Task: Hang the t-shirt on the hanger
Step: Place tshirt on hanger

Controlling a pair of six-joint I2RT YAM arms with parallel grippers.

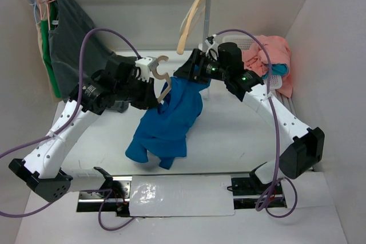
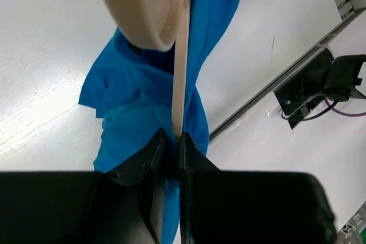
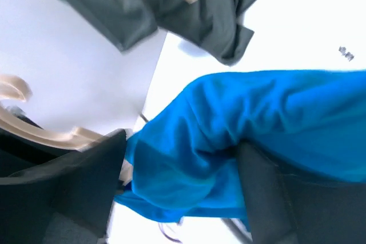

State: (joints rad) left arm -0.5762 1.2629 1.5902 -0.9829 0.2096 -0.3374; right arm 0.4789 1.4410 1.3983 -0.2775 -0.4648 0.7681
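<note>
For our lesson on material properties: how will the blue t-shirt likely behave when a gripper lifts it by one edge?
Probably floppy: the blue t-shirt droops in folds below the hanger and the right gripper. Likely light, since it hangs from a pinch of cloth. It may sag or slip off the hanger if released.

One blue t-shirt [image 1: 166, 121], one dark grey shirt [image 1: 71, 32], one pink cloth [image 1: 269, 55]. Two tan or cream hangers: one [image 1: 160, 75] by the blue shirt, one [image 1: 191, 18] on the rail. Two robot arms.
</note>
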